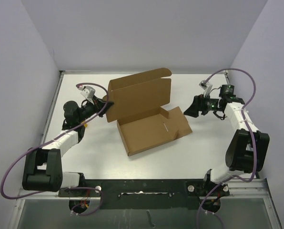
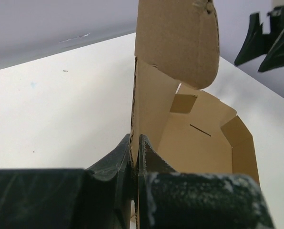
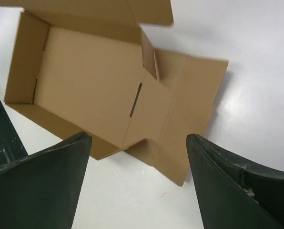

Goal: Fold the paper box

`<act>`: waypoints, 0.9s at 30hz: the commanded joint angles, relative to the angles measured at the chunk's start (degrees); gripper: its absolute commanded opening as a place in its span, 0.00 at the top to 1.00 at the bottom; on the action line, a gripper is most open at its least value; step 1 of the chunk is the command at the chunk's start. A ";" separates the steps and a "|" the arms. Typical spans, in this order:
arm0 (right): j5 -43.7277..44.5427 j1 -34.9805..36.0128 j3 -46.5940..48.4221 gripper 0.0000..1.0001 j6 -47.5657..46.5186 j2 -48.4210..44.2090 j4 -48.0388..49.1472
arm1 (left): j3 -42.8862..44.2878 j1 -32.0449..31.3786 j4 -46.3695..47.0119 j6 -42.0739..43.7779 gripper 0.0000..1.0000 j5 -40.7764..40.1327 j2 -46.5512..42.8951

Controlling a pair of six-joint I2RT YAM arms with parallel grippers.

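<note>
The paper box (image 1: 147,121) is brown cardboard, half formed, lying in the middle of the white table with its lid panel (image 1: 139,95) standing up at the back. My left gripper (image 1: 105,103) is shut on the left end of that upright panel; the left wrist view shows the cardboard edge (image 2: 134,143) pinched between the two dark fingers. My right gripper (image 1: 193,107) hovers just right of the box's flat right flap (image 1: 180,123), open and holding nothing. In the right wrist view the box tray (image 3: 85,81) and the flat flap (image 3: 189,109) lie ahead of the wide-spread fingers (image 3: 213,162).
The table (image 1: 85,157) is white and walled on the left, back and right. A dark metal rail (image 1: 142,188) with the arm bases runs along the near edge.
</note>
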 commanded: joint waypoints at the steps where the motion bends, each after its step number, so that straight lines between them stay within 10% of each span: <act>1: 4.56 0.91 -4.26 0.17 2.55 4.54 5.15 | -0.24 -0.43 0.25 3.19 1.00 -2.49 -3.48; 11: 11.74 2.34 0.50 0.27 0.05 16.47 3.36 | -0.32 -0.43 2.27 1.75 1.00 -1.07 -3.18; 21: 5.27 4.11 1.05 0.62 1.13 20.92 1.77 | -0.14 -0.52 4.09 -0.46 1.00 -0.55 -3.75; 27: 4.42 4.37 0.74 1.00 1.34 17.82 3.46 | 0.91 -1.54 2.45 -1.36 1.00 -0.19 -5.34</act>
